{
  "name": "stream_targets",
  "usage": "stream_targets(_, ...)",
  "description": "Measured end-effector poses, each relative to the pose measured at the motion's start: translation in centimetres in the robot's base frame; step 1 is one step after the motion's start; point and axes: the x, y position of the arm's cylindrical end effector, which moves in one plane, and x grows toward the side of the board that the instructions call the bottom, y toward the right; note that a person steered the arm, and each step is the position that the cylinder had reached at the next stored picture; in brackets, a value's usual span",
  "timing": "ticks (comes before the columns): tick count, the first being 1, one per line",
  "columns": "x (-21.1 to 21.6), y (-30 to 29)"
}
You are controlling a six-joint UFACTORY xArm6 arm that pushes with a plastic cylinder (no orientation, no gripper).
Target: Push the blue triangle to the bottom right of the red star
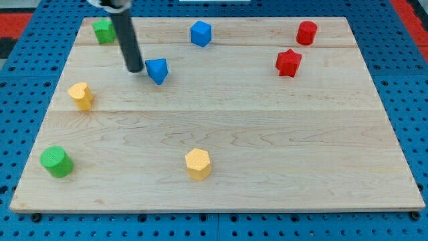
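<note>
The blue triangle (158, 70) lies on the wooden board in the upper left part of the view. The red star (288, 62) lies far to its right, near the view's top right. My tip (135, 69) is at the end of the dark rod, just left of the blue triangle, very close to it or touching its left side.
A blue cube (200, 33) and a red cylinder (306, 32) sit near the top edge. A green block (103, 31) is at the top left, a yellow heart (81, 96) at the left, a green cylinder (56, 162) at the bottom left, a yellow hexagon (198, 164) at the bottom centre.
</note>
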Motion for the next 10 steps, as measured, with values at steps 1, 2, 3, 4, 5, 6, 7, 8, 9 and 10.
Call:
stream_targets(1, -0.4, 7.2)
stream_targets(2, -0.4, 11.3)
stream_targets(3, -0.2, 15.0)
stream_targets(4, 1.8, 19.3)
stream_targets(5, 5.3, 22.7)
stream_targets(6, 6.3, 27.1)
stream_targets(7, 6.3, 27.1)
stream_targets(8, 6.3, 27.1)
stream_targets(9, 8.2, 24.5)
stream_targets(10, 8.4, 16.9)
